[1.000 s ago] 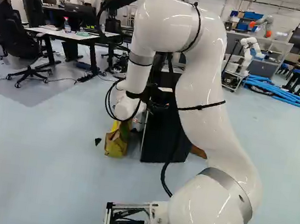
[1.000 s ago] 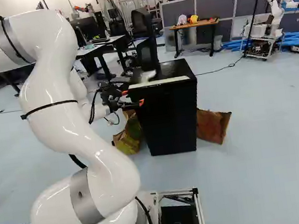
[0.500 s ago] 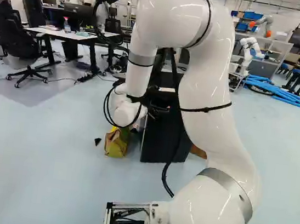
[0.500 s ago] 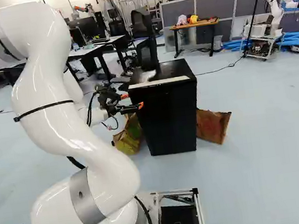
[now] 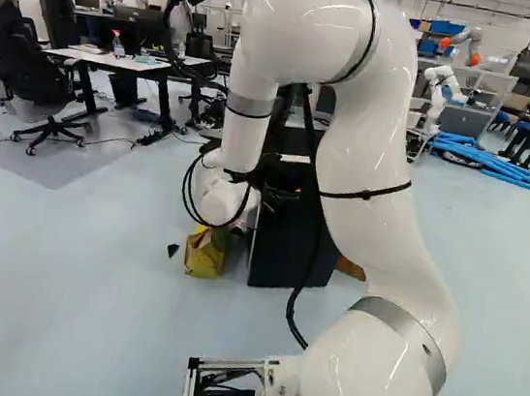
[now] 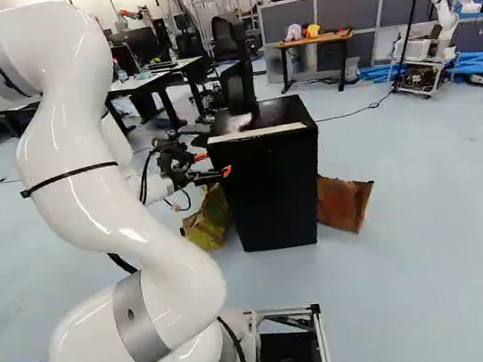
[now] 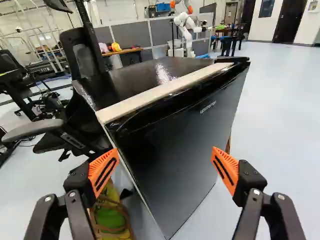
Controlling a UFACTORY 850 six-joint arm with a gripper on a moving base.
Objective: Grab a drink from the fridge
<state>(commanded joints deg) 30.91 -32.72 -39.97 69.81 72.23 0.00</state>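
A tall black box-shaped fridge with a pale strip along its top front edge (image 6: 269,186) is seen just right of the middle of the right base view (its inside is hidden by the closed door). The black two-fingered gripper (image 6: 214,163) is held near its upper part, at the end of the white arm (image 6: 72,160). In the wrist view the orange-padded fingers (image 7: 104,170) are spread wide, and the fridge door is framed ahead, between them; whether it is touched cannot be told. On the floor, a crumpled yellow-green bag (image 6: 207,225) is seen at the fridge's left side, and a brown paper bag (image 6: 344,204) at its right (partly hidden by it).
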